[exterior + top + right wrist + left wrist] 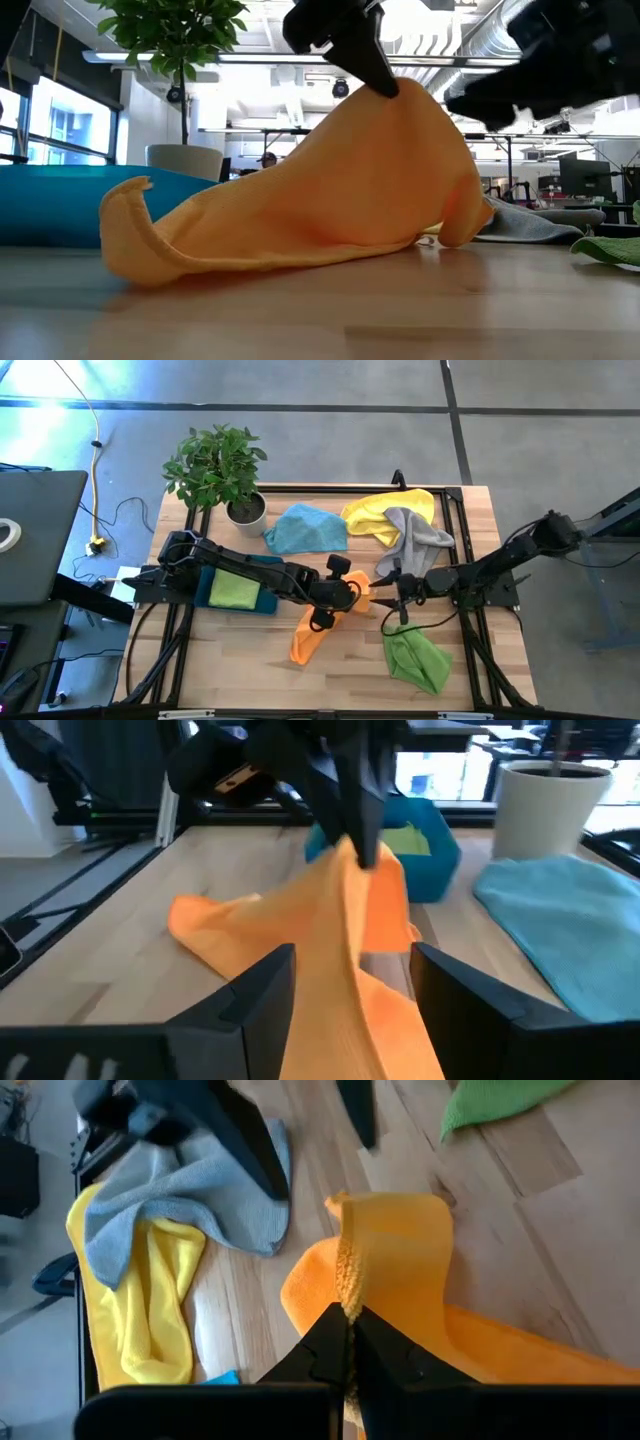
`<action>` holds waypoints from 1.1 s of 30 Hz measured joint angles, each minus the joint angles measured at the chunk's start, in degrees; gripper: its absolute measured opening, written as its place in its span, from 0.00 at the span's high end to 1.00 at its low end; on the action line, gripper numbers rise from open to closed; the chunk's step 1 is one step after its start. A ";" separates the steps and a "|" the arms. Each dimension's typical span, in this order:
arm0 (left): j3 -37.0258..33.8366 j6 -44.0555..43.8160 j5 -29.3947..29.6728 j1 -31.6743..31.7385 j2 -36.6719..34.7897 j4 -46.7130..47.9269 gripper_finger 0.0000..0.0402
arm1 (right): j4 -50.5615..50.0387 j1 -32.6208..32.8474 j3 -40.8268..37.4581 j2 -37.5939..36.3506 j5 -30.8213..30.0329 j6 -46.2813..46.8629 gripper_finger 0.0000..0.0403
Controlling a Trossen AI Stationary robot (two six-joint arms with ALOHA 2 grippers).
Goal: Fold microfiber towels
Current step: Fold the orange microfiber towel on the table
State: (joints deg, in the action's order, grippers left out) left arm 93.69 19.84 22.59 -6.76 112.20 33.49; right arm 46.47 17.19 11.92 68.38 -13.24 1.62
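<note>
You can see an orange towel (312, 632), a yellow towel (385, 510), a grey towel (415, 540), a light blue towel (306, 528), a green towel (418, 660) and a teal tray (262, 602).

Grey concrete floor (520, 420) is seen around the wooden worktop (230, 660) (yellow cable (95, 450) trailing left). Ceiling ducts (480, 30) and bright windows (60, 130) are lit beyond.
</note>
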 joint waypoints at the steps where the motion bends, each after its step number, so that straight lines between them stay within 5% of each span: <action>1: 0.00 0.16 -0.02 -0.12 0.00 -0.30 0.99 | -0.98 -0.29 1.33 0.99 0.02 -0.65 0.52; 11: 2.32 -2.00 6.14 -2.06 0.00 2.49 0.99 | -13.77 -2.26 9.60 6.03 3.22 0.17 0.52; 28: 7.21 -10.64 14.95 -4.37 0.00 13.66 0.99 | -24.10 -2.16 9.60 5.92 7.87 9.01 0.52; 33: 7.21 -13.43 16.95 -4.35 0.00 13.47 0.99 | -24.19 -2.19 9.60 5.92 7.24 10.39 0.59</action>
State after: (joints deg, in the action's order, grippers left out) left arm 100.90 6.41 39.54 -11.11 112.20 46.96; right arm 22.28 15.00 21.52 74.30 -6.00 12.01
